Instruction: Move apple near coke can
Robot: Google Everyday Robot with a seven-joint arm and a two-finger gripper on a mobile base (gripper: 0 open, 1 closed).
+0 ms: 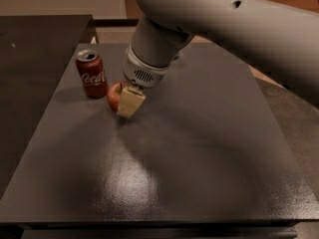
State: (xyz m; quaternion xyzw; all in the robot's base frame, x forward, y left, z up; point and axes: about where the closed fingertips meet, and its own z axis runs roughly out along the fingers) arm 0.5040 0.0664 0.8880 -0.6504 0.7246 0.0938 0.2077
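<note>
The red coke can (91,74) stands upright at the back left of the dark table (199,148). The red apple (115,94) sits just right of the can, almost touching it, half hidden behind my gripper. My gripper (125,99) hangs from the grey arm and is shut on the apple; one tan finger (130,102) covers the apple's right side. The other finger is hidden behind the apple.
A second dark surface (35,49) lies to the left of the table. The grey arm (224,29) spans the upper right of the view, over the table's back right part.
</note>
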